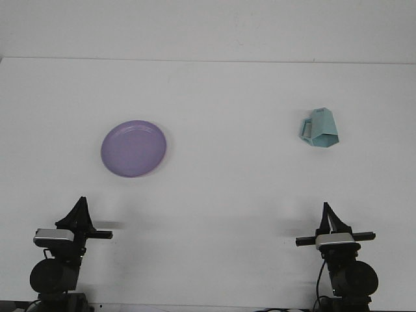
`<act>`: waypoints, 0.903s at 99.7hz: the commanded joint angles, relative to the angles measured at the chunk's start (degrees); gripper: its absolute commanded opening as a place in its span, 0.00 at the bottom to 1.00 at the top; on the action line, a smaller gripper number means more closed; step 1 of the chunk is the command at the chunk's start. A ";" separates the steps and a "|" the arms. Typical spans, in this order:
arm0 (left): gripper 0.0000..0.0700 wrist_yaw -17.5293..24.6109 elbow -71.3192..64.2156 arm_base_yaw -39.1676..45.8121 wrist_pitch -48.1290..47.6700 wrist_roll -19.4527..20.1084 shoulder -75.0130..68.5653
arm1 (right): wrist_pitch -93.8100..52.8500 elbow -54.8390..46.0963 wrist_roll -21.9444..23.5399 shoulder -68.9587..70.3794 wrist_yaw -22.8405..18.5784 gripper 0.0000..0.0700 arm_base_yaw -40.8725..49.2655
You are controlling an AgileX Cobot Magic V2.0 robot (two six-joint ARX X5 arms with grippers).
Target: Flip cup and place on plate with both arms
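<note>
Cup (321, 128) lies on its side well ahead of your right gripper (327, 209), so it needs flipping; plate (133, 148) waits ahead of the left gripper (80, 203). Both grippers look pressed together, holding nothing.

White table (227, 195) with purple plate (134, 148) (left) and teal cup (320, 128), well apart.

You're looking at a white table (214, 195) filling nearly the whole frame, from the bottom edge up to a faint horizontal line near the top. Above that line a pale wall (208, 26) is running across the upper strip of the frame. Soft grey shadows are lying on the tabletop toward the lower left and lower right. Surface is reading plain, unmarked.
</note>
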 commanded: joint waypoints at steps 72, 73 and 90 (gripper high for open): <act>0.02 -0.07 -1.14 0.00 0.98 -1.46 -0.04 | 1.03 -0.17 0.37 -0.04 0.02 0.00 -0.04; 0.02 -0.04 -1.14 0.00 0.96 -1.62 -0.04 | 1.01 -0.17 0.61 -0.04 0.00 0.00 -0.02; 0.02 -0.07 -1.14 0.00 0.76 -2.47 -0.04 | 0.92 -0.17 6.78 -0.04 -0.02 0.00 0.07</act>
